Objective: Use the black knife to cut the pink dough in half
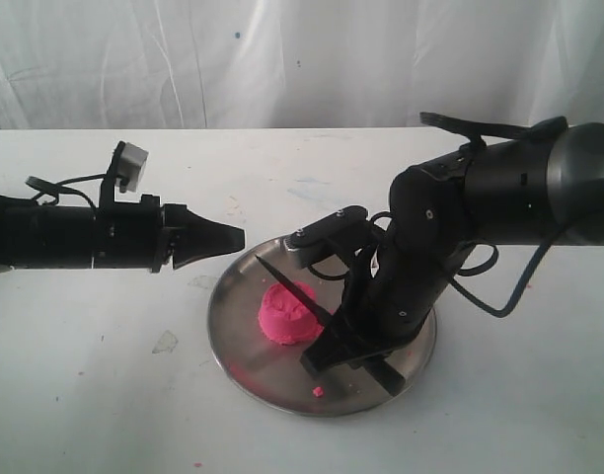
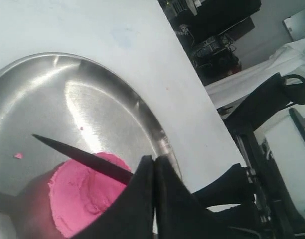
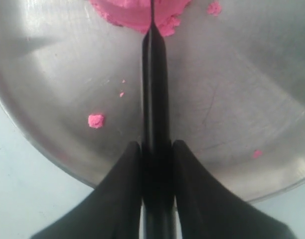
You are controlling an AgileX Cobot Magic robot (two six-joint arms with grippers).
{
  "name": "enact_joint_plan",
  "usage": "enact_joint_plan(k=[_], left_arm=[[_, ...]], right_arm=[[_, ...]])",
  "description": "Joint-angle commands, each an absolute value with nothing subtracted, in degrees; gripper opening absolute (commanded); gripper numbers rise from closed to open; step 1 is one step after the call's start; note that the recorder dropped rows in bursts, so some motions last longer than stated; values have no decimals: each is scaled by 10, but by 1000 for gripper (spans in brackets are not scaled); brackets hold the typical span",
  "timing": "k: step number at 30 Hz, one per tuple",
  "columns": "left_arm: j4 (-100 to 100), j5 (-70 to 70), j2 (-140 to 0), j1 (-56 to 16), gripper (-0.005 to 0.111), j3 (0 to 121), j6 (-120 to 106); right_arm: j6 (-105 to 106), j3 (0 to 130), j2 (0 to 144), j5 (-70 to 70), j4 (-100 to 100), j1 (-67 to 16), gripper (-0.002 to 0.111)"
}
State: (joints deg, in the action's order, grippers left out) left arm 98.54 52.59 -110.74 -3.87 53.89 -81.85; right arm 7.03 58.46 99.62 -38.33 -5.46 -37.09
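Note:
The pink dough [image 1: 290, 314] sits as one squat lump on the steel plate [image 1: 243, 351], left of the plate's middle. My right gripper [image 1: 334, 348] is shut on the handle of the black knife [image 1: 294, 290]; the blade lies slanted across the top of the dough, tip pointing away to the upper left. In the right wrist view the black knife [image 3: 154, 74] runs straight out from the gripper [image 3: 156, 145] into the pink dough [image 3: 135, 12]. My left gripper [image 1: 239, 237] hangs shut and empty just above the plate's left rim. The left wrist view shows the pink dough [image 2: 80, 191] under the knife blade [image 2: 77, 155].
Small pink crumbs lie on the plate [image 1: 318, 392] and on the white table [image 1: 196, 464]. Crumbs also show in the right wrist view [image 3: 95, 120]. A white curtain hangs behind the table. The right arm's bulk [image 1: 499, 197] reaches over the plate's right side.

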Motion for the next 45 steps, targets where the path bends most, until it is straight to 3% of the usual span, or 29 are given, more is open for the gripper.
enact_joint_plan(k=[1,45], left_arm=[[999,517,-1107,-41,0,541,-824],[999,459,-1196,-87,0,628,-823]], right_arm=[[78,587,994,-388,-55,-371,0],[79,587,994,-381,-54,-371,0]])
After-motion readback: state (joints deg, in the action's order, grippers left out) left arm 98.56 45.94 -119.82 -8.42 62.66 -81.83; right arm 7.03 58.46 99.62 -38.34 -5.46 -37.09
